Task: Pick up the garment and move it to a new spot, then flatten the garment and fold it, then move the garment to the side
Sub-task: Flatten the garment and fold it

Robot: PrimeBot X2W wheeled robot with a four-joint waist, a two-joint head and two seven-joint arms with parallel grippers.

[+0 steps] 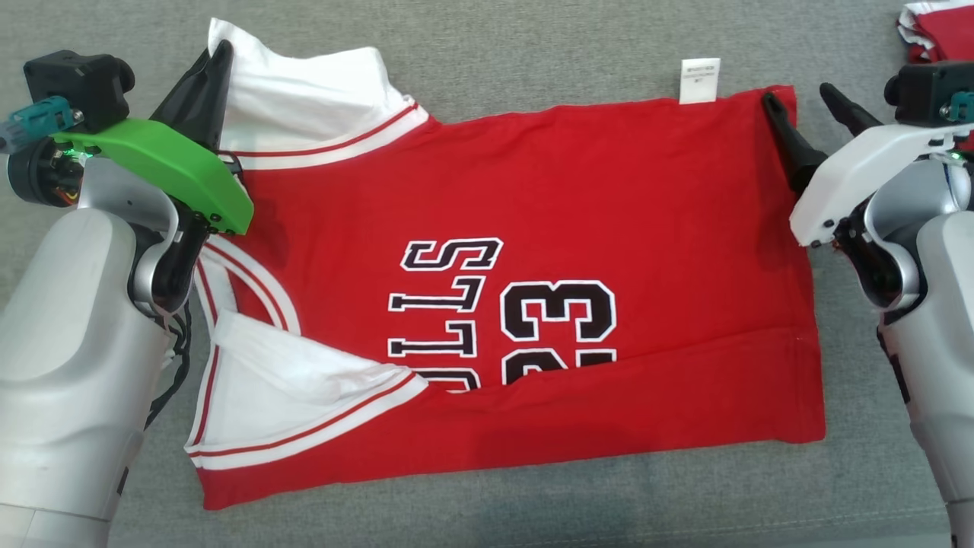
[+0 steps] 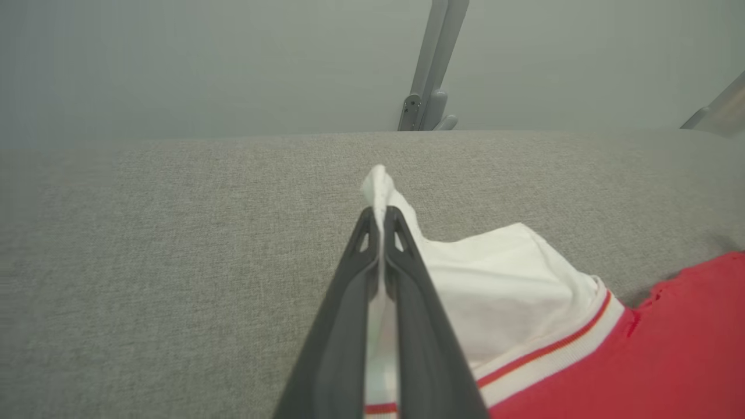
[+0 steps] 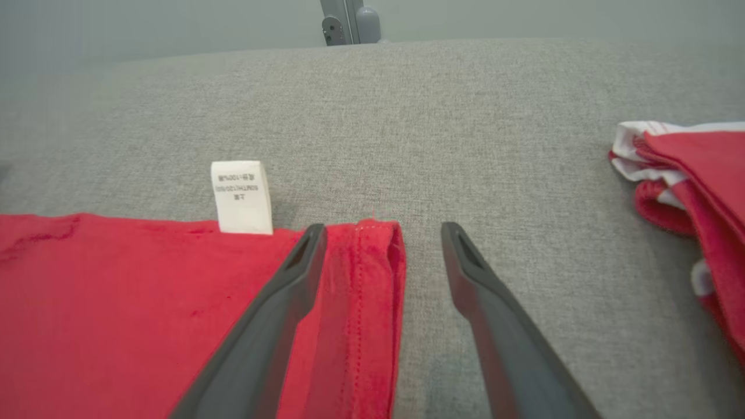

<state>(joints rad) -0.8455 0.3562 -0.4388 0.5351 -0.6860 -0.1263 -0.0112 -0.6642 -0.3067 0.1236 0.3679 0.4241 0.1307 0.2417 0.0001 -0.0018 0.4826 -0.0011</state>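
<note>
In the head view the red garment [image 1: 533, 228] lies spread across the grey table [image 1: 533, 46], its white care label [image 1: 699, 79] sticking out from the far edge. Well to the left of that label, the left pincer [image 1: 222, 52] is clamped on the white sleeve [image 1: 304, 99]. Just to the right of the label, the right pincer [image 1: 797, 93] stands wide open at the garment's corner. The left wrist view shows the sleeve cloth nipped between the closed fingers, with only a small white tip poking past them. That thin hold could slip once the garment's weight comes on it. In the right wrist view, just right of the label, one finger rests on the red cloth and the other on bare table, straddling the hem corner [image 3: 372, 262]. If they close from there they may catch one layer only or merely bunch the hem, and an uneven lift would drag the flattened cloth askew. A second red garment [image 3: 698, 169] lies well to the label's right and could be brushed.
</note>
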